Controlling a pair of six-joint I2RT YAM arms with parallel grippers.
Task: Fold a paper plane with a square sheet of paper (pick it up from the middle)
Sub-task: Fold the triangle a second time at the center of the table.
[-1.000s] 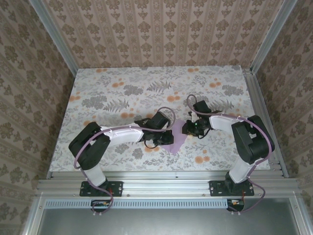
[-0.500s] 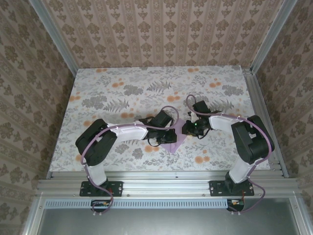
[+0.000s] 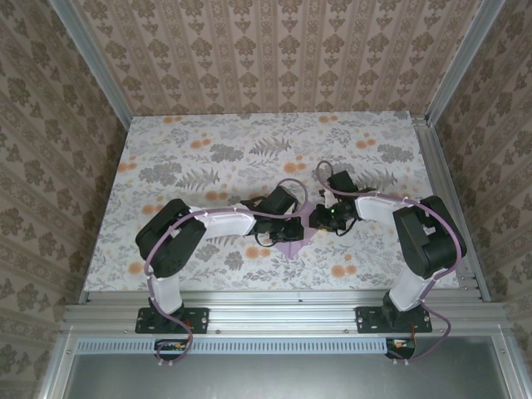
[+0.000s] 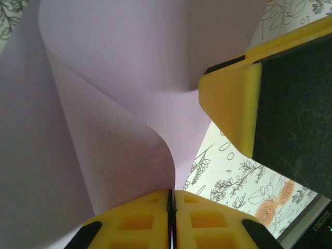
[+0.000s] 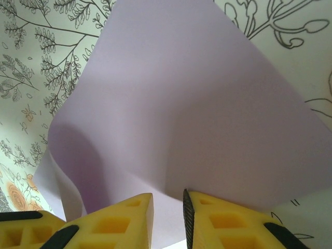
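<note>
The square sheet of paper (image 3: 293, 247) is lavender and lies buckled at the table's middle front, between the two grippers. My left gripper (image 3: 294, 229) is shut on one edge of it. In the left wrist view its yellow fingertips (image 4: 172, 207) pinch the paper (image 4: 129, 78), which curls up in a loose roll. My right gripper (image 3: 321, 219) faces it from the right, one yellow finger (image 4: 228, 109) pressing the sheet. In the right wrist view its jaws (image 5: 167, 199) stand a little apart, with a bulge of the paper (image 5: 197, 104) running into the gap. No paper plane shape shows.
The floral tablecloth (image 3: 208, 158) covers the table. Patterned walls and metal rails (image 3: 440, 191) close in the sides and back. Both arms meet near the table's middle front, cables looping above them.
My left arm has reached further right toward the right gripper. The paper has bunched up between them and less of it shows from above. The right gripper has barely moved.
</note>
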